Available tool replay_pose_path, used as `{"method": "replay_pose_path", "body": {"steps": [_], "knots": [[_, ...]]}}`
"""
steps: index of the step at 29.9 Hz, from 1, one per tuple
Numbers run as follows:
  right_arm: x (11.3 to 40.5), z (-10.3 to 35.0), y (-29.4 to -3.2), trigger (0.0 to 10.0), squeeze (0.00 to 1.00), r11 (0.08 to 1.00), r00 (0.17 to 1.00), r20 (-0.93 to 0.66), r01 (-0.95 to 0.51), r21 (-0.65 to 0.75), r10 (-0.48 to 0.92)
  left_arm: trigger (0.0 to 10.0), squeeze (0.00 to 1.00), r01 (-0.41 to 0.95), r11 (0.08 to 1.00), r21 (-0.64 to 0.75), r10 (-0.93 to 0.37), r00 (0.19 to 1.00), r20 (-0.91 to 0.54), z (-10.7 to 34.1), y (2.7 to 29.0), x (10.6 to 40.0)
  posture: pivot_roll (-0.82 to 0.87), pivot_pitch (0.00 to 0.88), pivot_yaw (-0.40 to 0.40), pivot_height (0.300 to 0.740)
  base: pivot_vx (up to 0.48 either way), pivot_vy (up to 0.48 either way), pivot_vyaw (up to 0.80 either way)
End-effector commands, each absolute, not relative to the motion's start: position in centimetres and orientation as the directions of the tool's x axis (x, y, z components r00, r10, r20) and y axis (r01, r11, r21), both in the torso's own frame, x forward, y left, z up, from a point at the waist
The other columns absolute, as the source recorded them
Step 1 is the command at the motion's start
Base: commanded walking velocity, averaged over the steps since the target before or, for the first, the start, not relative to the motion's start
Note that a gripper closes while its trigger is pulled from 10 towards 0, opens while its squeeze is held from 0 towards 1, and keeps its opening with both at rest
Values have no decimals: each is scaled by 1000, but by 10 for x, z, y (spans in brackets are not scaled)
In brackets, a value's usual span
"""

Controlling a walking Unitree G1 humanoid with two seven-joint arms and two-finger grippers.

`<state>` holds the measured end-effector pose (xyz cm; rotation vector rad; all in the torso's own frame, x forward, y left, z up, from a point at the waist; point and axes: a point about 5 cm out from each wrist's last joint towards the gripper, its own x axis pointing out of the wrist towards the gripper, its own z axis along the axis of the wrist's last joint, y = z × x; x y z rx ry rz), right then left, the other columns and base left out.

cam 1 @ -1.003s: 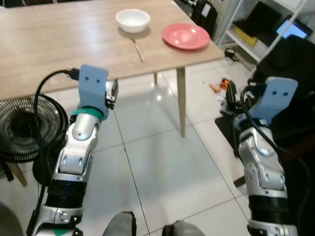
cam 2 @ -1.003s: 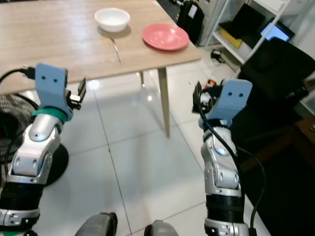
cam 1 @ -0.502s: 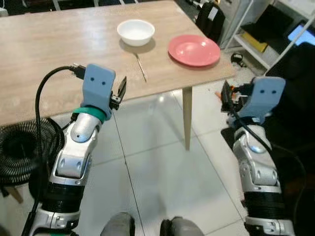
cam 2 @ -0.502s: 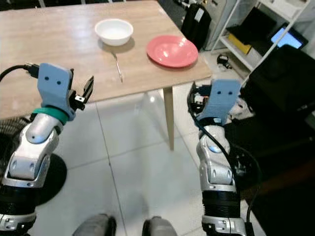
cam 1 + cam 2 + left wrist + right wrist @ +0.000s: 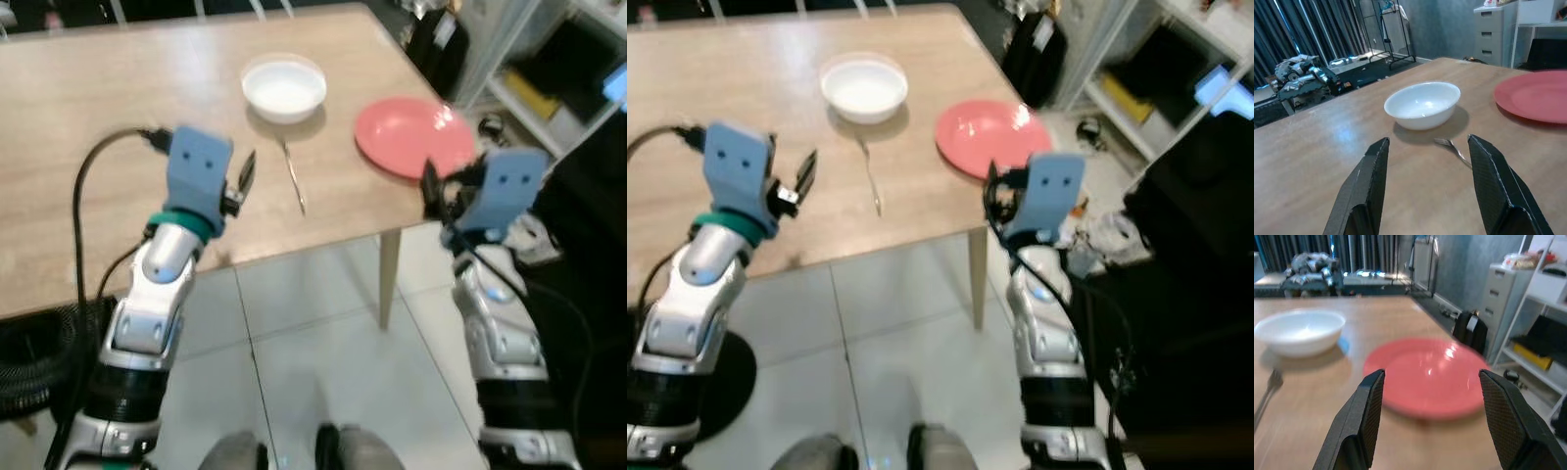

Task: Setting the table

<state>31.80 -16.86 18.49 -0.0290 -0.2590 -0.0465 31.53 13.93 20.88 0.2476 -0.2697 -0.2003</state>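
Note:
On the wooden table (image 5: 88, 117) stand a white bowl (image 5: 284, 86) and a pink plate (image 5: 411, 138), with a metal fork (image 5: 294, 181) lying between them, nearer me. My left gripper (image 5: 245, 176) hovers open above the table's near part, left of the fork, pointing at the bowl (image 5: 1422, 104) and fork (image 5: 1452, 149). At the table's right corner my right gripper (image 5: 431, 191) is held open with nothing in it. It faces the plate (image 5: 1427, 377), with the bowl (image 5: 1298, 332) beyond it.
A black bag (image 5: 439, 44) leans on the floor past the table's far right corner. White shelving (image 5: 1176, 88) with items stands at the right. A black fan (image 5: 29, 343) sits on the tiled floor under the table's left side. A table leg (image 5: 390, 274) stands between my arms.
The camera has moved closer to the table, which now fills more of the view. Both grippers have advanced, the left now over the tabletop, the right at the corner near the plate.

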Motion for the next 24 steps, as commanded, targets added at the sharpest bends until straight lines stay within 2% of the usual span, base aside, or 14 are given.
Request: {"method": "replay_pose_path", "body": {"steps": [1,7,8,11,18,22,24], "knots": [[316,181,-163,10000,0,1000,969,247,24,-19,-19,10000,0,158,950,270,-221,950,222,205,144,315,92,31,12,740,480,0,0],[315,180,-152,10000,0,997,969,238,-54,-50,64,10000,0,158,946,284,-224,951,216,203,144,313,94,31,10,740,464,0,0],[312,176,-140,10000,0,982,960,211,-170,-82,183,10000,0,166,940,298,-231,953,197,200,143,311,97,29,8,740,0,0,0],[309,174,-132,10000,0,964,947,186,-248,-96,262,10000,0,205,929,307,-265,949,169,195,141,308,97,27,8,740,0,0,0],[304,170,-112,10000,0,931,919,152,-365,-31,365,10000,0,229,898,377,-273,960,66,176,145,303,104,18,1,740,0,0,0],[304,169,-108,10000,0,924,913,146,-382,-22,381,10000,0,225,890,397,-263,964,43,172,146,303,105,17,1,740,0,0,0],[301,158,-92,10000,0,891,888,76,-451,-56,455,10000,0,214,886,411,-245,969,24,168,149,304,107,11,-1,740,0,0,0]]}}
